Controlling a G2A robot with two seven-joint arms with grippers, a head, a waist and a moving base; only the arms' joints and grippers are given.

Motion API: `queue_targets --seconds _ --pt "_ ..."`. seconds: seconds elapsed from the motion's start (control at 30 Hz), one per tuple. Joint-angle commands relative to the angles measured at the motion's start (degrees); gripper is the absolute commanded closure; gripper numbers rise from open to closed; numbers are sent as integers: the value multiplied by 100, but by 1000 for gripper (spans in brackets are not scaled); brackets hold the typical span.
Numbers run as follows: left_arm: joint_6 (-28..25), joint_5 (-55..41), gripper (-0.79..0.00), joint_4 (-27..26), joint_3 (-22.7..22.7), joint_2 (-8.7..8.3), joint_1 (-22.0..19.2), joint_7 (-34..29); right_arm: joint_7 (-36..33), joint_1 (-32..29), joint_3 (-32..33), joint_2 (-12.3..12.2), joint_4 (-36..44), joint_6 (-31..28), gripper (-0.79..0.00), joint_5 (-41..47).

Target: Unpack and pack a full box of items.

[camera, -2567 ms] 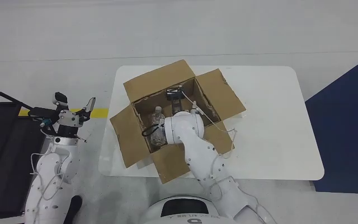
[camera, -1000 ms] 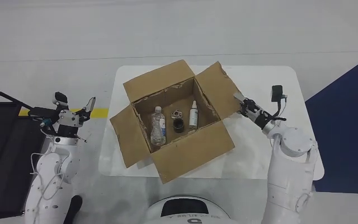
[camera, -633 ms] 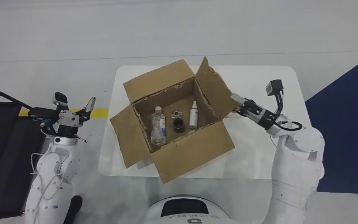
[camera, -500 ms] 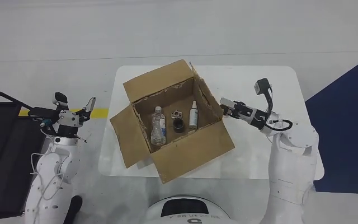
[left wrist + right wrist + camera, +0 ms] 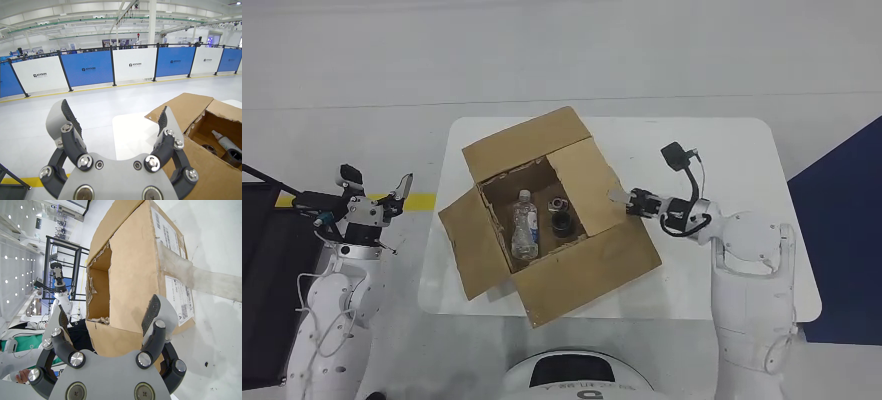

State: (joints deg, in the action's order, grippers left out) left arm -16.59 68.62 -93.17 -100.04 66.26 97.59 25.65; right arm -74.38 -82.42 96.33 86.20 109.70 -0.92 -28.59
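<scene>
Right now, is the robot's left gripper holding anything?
No, the left gripper stands open with nothing in it, off to the side of the cardboard box.

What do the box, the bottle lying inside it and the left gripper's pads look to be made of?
Box: brown cardboard, apparently corrugated, matt; its torn edges are ragged and papery. Bottle: probably clear plastic, see-through, with a pale cap. Pads of the left gripper: black, ribbed, likely rubber, though the look alone leaves that open.
</scene>
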Motion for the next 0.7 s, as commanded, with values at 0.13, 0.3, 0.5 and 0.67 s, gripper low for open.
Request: queue_targets --seconds 0.13,0.3,0.5,0.67 --pt "0 0 -785 0 0 0 0 0 -1 1 5 1 -7 -2 -785 7" --pt "0 0 -785 0 0 0 0 0 -1 1 5 1 -7 -2 -785 7" --pt "606 1014 -785 537 65 -1 48 561 -1 1 5 1 -7 -2 -785 7" --pt "355 1485 -785 1120 109 -26 152 1259 -1 1 5 1 -7 -2 -785 7"
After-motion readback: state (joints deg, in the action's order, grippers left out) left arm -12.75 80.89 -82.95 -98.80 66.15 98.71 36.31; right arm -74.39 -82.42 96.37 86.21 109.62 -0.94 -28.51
